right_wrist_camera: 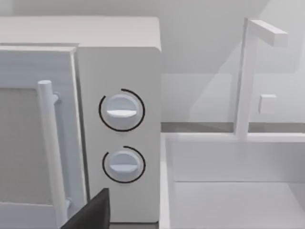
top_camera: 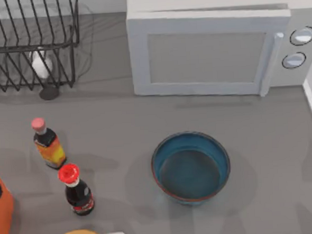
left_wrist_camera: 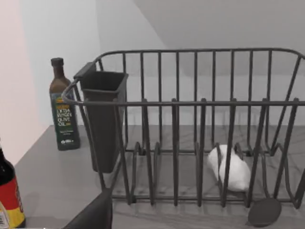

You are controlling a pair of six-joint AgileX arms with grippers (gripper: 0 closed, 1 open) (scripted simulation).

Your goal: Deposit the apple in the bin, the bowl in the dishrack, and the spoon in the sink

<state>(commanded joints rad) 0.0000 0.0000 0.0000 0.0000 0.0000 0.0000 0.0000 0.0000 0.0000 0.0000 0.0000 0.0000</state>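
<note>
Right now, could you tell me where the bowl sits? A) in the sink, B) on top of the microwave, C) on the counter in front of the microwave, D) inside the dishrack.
C: the bowl stands empty on the grey counter, in front of the microwave and well apart from the dishrack at the top view's left.

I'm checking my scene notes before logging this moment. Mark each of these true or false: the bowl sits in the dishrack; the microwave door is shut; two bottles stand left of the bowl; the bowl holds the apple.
1. The bowl sits in the dishrack. False: it stands on the table, in front of the microwave.
2. The microwave door is shut. True.
3. Two bottles stand left of the bowl. True.
4. The bowl holds the apple. False: the bowl is empty.
</note>
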